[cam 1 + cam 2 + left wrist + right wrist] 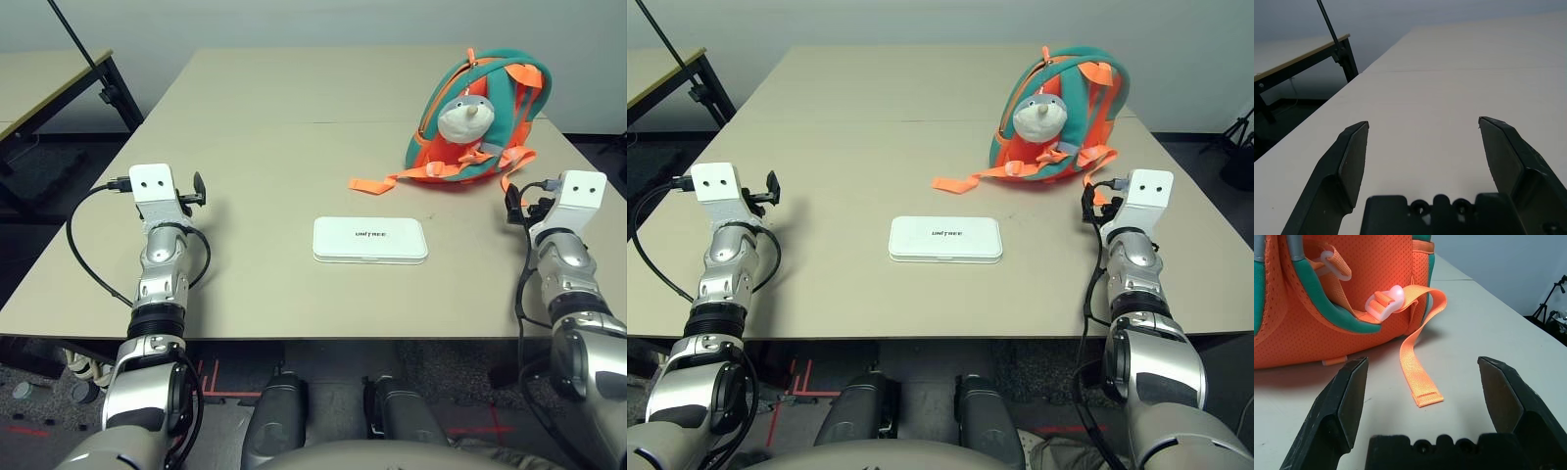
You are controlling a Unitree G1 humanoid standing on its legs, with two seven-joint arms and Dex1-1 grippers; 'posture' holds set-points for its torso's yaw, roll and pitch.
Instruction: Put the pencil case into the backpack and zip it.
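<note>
The backpack (482, 122) stands on the table (265, 127), its opening hard to make out; steadying it first seems wise. The pencil case (369, 241) lies flat nearer the robot. Both grippers' fingers (1354, 161) (1354, 396) are wide apart, empty.

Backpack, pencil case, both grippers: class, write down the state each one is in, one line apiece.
Backpack: upright on the table, straps loose
Pencil case: lid closed, lying flat, outside the backpack
Left gripper: open, holding nothing
Right gripper: open, holding nothing, near a loose strap end
</note>
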